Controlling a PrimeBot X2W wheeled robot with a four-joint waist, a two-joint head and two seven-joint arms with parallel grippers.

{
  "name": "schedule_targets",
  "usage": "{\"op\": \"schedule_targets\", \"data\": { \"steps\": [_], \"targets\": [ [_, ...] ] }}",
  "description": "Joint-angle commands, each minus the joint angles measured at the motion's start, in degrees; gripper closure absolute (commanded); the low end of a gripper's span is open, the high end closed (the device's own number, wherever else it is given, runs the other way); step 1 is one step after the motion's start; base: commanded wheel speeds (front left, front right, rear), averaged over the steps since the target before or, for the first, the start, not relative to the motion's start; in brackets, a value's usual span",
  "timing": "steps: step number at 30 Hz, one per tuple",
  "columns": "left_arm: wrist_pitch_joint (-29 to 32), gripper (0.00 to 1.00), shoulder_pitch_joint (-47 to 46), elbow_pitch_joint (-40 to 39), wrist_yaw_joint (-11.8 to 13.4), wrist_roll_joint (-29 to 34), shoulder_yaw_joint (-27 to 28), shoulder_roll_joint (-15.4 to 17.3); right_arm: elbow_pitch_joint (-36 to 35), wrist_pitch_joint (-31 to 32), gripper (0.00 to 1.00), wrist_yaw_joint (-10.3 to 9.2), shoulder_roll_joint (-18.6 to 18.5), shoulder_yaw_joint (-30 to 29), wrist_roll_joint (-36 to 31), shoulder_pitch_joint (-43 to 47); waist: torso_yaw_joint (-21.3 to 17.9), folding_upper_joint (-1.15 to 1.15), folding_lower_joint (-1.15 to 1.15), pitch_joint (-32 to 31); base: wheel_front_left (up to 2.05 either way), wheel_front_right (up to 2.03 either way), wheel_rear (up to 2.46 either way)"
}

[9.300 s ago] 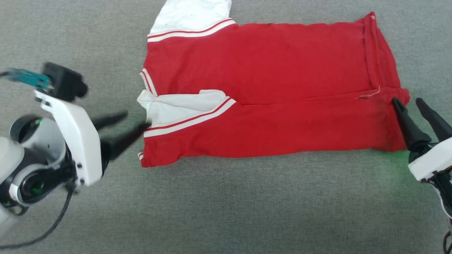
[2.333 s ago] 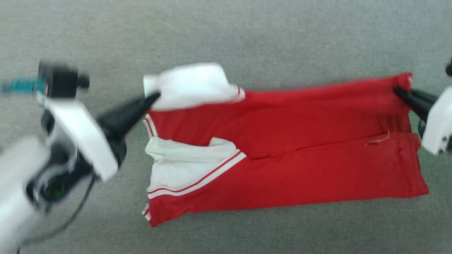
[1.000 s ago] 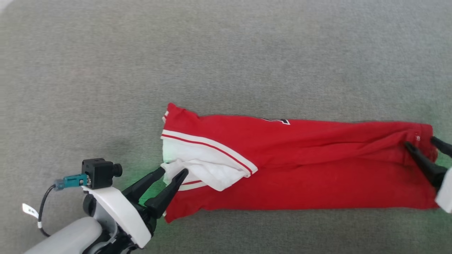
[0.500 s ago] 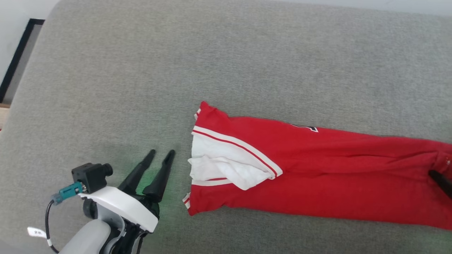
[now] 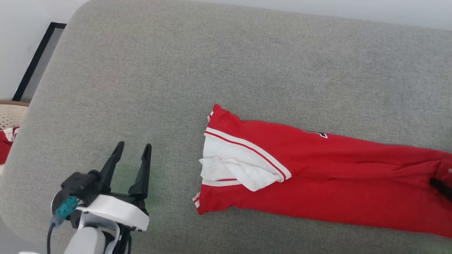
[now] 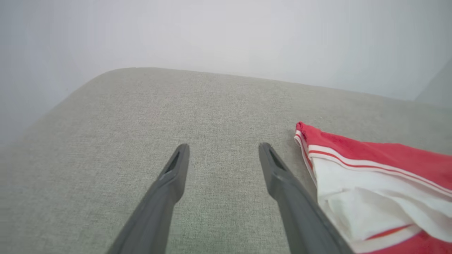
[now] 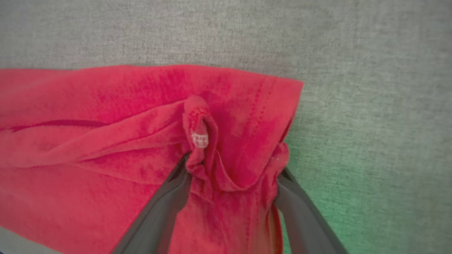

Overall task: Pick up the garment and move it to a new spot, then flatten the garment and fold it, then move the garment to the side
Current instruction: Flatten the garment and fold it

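Note:
The garment [image 5: 317,176], red with a white sleeve and striped trim, lies folded into a long narrow strip across the grey cushion [image 5: 176,70]. A sliver of black lettering peeks out at its far edge. My left gripper [image 5: 133,146] is held open above bare cushion, a hand's width left of the sleeve end, holding nothing. In the left wrist view the left gripper [image 6: 223,150] has the garment [image 6: 370,183] off to its right. My right gripper [image 7: 233,169] is open at the hem end, with a bunched fold of the garment [image 7: 106,123] lying between its spread fingers. One right fingertip [image 5: 439,186] shows at the head view's edge.
The cushion's rounded left edge [image 5: 42,106] drops off near my left arm. Beyond it stands a pale basket [image 5: 10,120] holding red cloth, and a black-framed panel [image 5: 35,60] leans on the white wall. Bare cushion stretches behind the garment.
My left gripper has drawn back to the left, clear of the garment. The head camera has shifted. The right gripper stays at the hem.

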Motion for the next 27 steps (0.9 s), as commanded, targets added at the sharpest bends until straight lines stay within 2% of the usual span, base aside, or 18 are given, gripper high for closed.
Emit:
{"op": "schedule_targets", "data": {
  "steps": [1, 3, 6, 7, 9, 10, 18, 27],
  "targets": [
    [-0.3, 0.00, 1.3, -1.2, -0.1, 2.8, 1.4, -0.8, 1.3, 1.3, 0.00, 0.05, 2.1, 1.9, -0.3, 0.4, 0.1, 0.00, 0.00, -0.2, 0.00, 0.00, 0.00],
    [-0.3, 0.00, 2.0, -2.7, -0.1, 7.7, 3.4, -1.4, 1.9, 1.6, 0.00, 0.08, 2.5, 2.2, -0.3, 0.3, 0.1, 0.00, 0.00, -0.2, 0.00, 0.00, 0.00],
    [-0.3, 0.00, 3.0, -4.2, -0.1, 10.4, 4.8, -3.2, 2.8, 2.3, 0.00, 0.09, 3.2, 2.7, -0.2, -0.4, 0.2, 0.00, 0.00, -0.3, 0.00, 0.00, 0.00],
    [-0.3, 0.00, 3.4, -4.4, 0.0, 11.3, 5.1, -3.7, 3.4, 2.5, 0.24, 0.09, 3.5, 3.0, -0.3, -0.7, 0.1, 0.00, 0.00, -0.2, 0.00, 0.00, 0.00],
    [-0.3, 0.00, 3.3, -5.1, 0.0, 11.8, 5.3, -4.0, 3.9, 2.9, 0.85, 0.09, 3.8, 3.1, -0.2, -1.0, 0.1, 0.00, 0.00, -0.2, 0.00, 0.00, 0.00],
    [-0.3, 0.00, 3.4, -5.1, 0.0, 12.0, 5.3, -4.1, 4.1, 3.0, 1.00, 0.10, 3.8, 3.2, -0.2, -1.3, 0.1, 0.00, 0.00, -0.1, 0.00, 0.00, 0.00],
    [-0.3, 0.00, 3.8, -5.7, 0.0, 13.2, 4.5, -3.6, 4.3, 1.8, 1.00, 0.01, 2.6, 1.4, -0.2, -2.1, -0.4, 0.00, 0.00, 0.1, 0.00, 0.00, 0.00],
    [-0.3, 0.00, 3.5, -9.0, 0.0, 12.4, 5.5, -3.9, 3.1, -1.3, 1.00, -0.11, -0.3, -5.1, 0.4, -3.2, -3.3, 0.00, 0.00, 0.7, 0.00, 0.00, 0.00]
  ]
}}
